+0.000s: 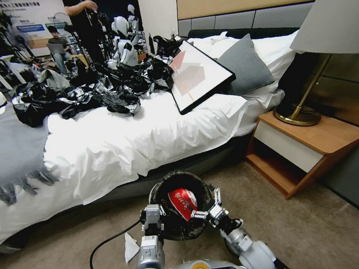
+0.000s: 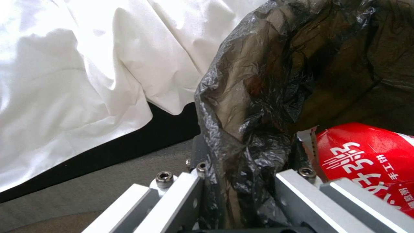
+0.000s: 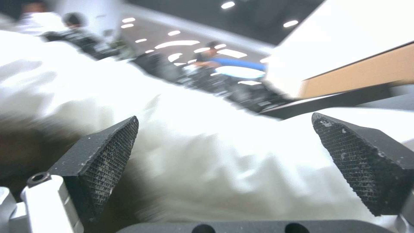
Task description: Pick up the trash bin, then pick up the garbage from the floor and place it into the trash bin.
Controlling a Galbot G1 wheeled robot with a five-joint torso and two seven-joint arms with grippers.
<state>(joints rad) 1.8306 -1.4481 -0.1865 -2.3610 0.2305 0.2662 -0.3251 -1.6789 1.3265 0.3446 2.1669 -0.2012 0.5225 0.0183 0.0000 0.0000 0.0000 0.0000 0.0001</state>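
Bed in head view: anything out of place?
Yes. A heap of black plastic sprawls across the bed, and a framed picture lies tilted against the grey pillow instead of hanging.

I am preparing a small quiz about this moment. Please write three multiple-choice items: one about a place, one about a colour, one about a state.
1. Where does the white paper scrap lie?
A. on the carpet beside the left arm
B. on the bed
C. on the nightstand

2. What colour is the pack inside the trash bin?
A. blue
B. red with white writing
C. green

3. How is the right gripper?
A. shut on the pack
B. shut on the bin rim
C. open

Key: 1 A, it rests on the floor by the cable. 2 B, the left wrist view shows it. 3 C, its pads stand wide apart with nothing between.
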